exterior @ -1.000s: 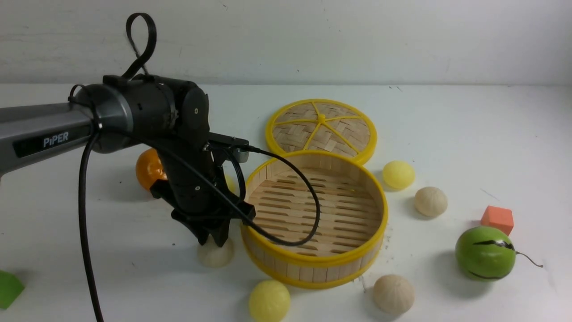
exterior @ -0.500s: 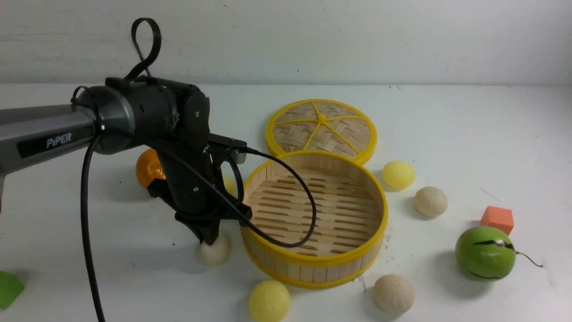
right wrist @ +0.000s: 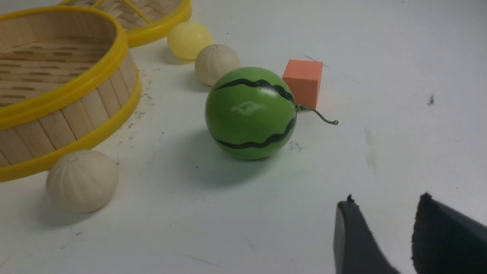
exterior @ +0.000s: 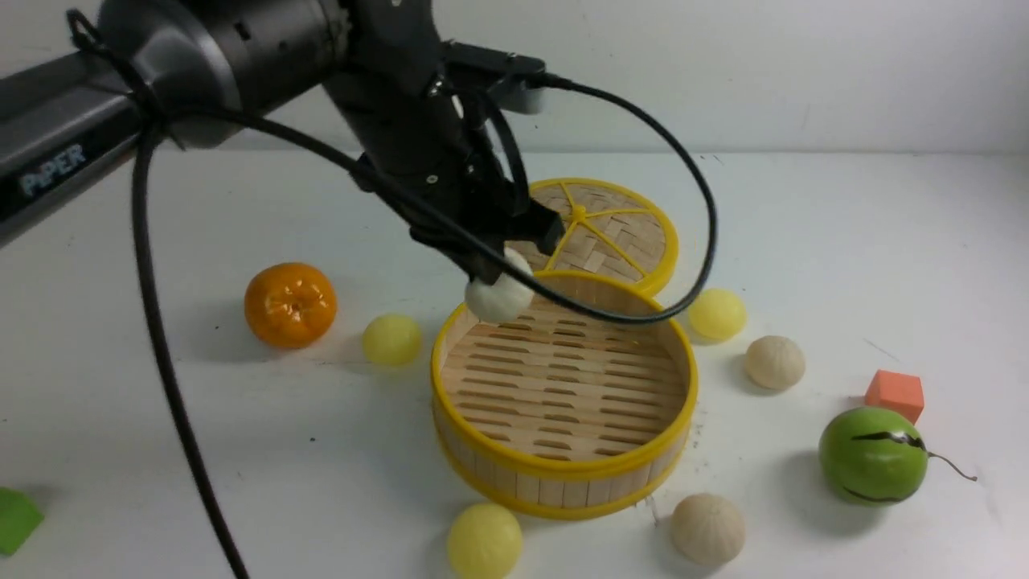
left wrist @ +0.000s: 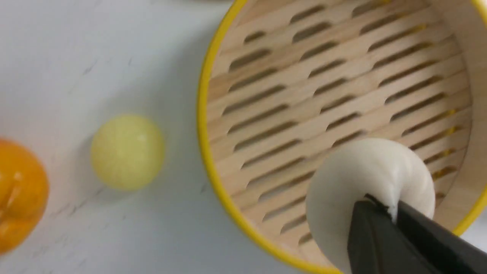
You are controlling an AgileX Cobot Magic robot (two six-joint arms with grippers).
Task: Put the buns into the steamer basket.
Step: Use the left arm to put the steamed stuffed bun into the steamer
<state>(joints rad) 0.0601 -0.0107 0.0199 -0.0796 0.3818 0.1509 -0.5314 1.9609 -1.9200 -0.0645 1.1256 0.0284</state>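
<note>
My left gripper (exterior: 492,279) is shut on a soft white bun (exterior: 499,297), pinching its top, and holds it in the air over the far-left part of the steamer basket (exterior: 563,473). In the left wrist view the pinched bun (left wrist: 354,175) hangs above the basket's slatted floor, just inside the yellow rim (left wrist: 201,114). Several more buns lie on the table around the basket: a yellow one (exterior: 391,339) to its left, a yellow (exterior: 716,314) and a beige (exterior: 774,362) to its right, a yellow (exterior: 484,541) and a beige (exterior: 707,528) in front. My right gripper (right wrist: 384,201) is open over bare table.
A glossy orange (exterior: 289,304) sits left of the basket. The woven lid (exterior: 579,233) lies flat behind it. A green ball with a stem (exterior: 872,454) and an orange cube (exterior: 894,394) stand at the right. A green block (exterior: 16,519) is at the left edge.
The left gripper shut on the white bun by the basket's left front wall. It then lifted the bun up and to the right, over the basket. The right gripper stayed put.
</note>
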